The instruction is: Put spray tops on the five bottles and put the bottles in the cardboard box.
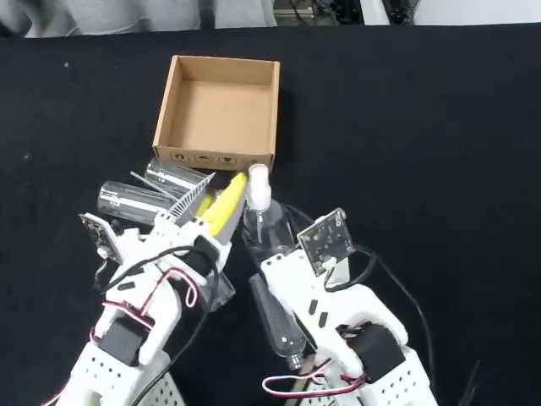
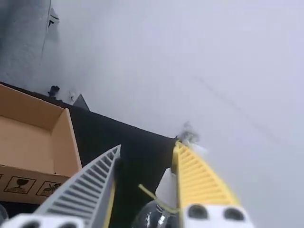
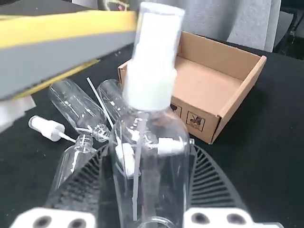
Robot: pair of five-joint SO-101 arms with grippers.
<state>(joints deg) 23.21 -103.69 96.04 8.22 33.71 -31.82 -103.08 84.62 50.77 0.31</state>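
- Clear loose bottle (image 1: 279,326) lies on its side toward the near edge of the black bench (image 1: 439,127), between the two arms.
- Right hand (image 3: 149,156) is clenched on an upright bottle (image 3: 147,190), which wears a white spray top (image 3: 151,71).
- Left hand (image 1: 228,178) is partly open. Its yellow finger (image 1: 224,207) is just beside that spray top; I cannot tell whether they touch.
- Two bare bottles (image 1: 131,201) lie farther out, just beside the cardboard box (image 1: 211,157), which sits toward the far edge.
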